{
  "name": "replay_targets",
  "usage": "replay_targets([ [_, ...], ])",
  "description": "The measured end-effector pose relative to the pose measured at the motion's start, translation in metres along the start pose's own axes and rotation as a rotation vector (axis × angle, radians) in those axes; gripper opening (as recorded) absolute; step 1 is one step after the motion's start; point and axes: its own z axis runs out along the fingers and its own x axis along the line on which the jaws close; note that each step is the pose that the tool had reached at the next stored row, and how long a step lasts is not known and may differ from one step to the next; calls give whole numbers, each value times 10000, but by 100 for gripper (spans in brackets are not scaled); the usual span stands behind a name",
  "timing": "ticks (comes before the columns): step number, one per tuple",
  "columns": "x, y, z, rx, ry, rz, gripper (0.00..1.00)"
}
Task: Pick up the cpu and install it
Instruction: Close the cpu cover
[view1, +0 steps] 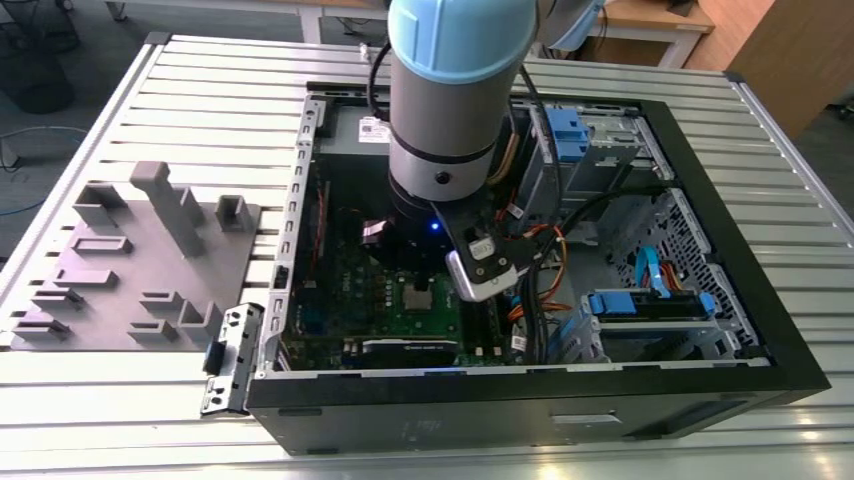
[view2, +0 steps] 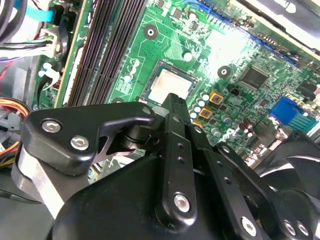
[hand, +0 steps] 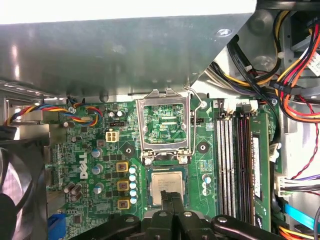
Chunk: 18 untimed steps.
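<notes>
First wrist view: cpu (hand: 167, 182) flat, face-up

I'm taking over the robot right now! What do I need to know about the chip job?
Gripper: shut, holding nothing, poised just over the cpu; whether it touches, I can't tell.
Cpu: lying flat in its socket on the green motherboard, inside the open computer case.
Done: the cpu looks seated in the socket.
Left: the metal socket cover stands tipped open, not clamped over the cpu.
</notes>
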Motion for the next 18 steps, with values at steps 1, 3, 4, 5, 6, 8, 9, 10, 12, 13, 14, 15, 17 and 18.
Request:
replay_targets([
  [1, 0, 0, 0, 0, 0, 0, 11],
  [3, -9, 2, -1, 1, 1, -1, 11],
  [4, -19, 3, -1, 1, 1, 0, 11],
  [5, -36, 5, -1, -3, 2, -1, 11],
  [6, -56, 5, -1, -12, 1, 0, 11],
  [8, -91, 8, 1, -23, 2, 0, 11],
  [9, -109, 9, 2, -28, 2, 0, 11],
  [10, -127, 10, 2, -30, 2, 0, 11],
  [12, -161, 12, 2, -29, 2, 0, 11],
  [13, -173, 12, 3, -29, 3, -1, 11],
  [14, -179, 12, 3, -29, 2, -1, 11],
  [15, -180, 12, 3, -29, 3, 0, 11],
  [17, -181, 13, 2, -52, 4, -14, 11],
  [18, -181, 13, 2, -53, 4, -14, 11],
])
